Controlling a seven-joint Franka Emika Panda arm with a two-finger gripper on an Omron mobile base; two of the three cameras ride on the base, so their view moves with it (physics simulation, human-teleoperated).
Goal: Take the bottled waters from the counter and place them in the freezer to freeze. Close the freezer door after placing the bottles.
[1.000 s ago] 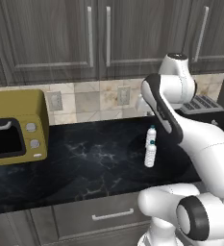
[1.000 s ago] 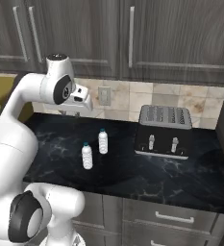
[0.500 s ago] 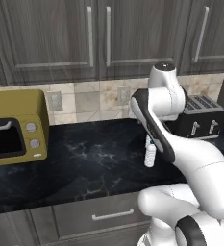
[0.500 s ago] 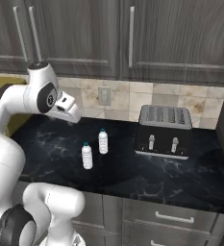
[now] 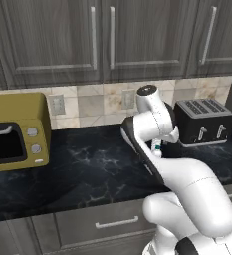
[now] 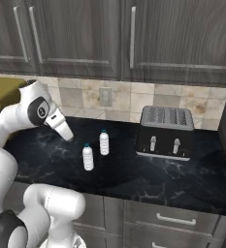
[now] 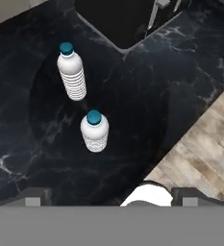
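Two bottled waters (image 7: 72, 72) (image 7: 94, 130) on counter (image 7: 132, 110)

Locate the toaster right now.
The black toaster sits on the counter against the tiled backsplash, on the right in the right base view, beside the two bottled waters standing to its left.

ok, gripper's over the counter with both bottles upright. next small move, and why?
Probably lower the gripper toward the nearer bottle and centre the open fingers around it. In the hand view both bottles stand upright on the counter, apart from each other, with the nearer one just ahead of the fingertips. The farther bottle stands clear, so it shouldn't get knocked. Nothing is held yet.
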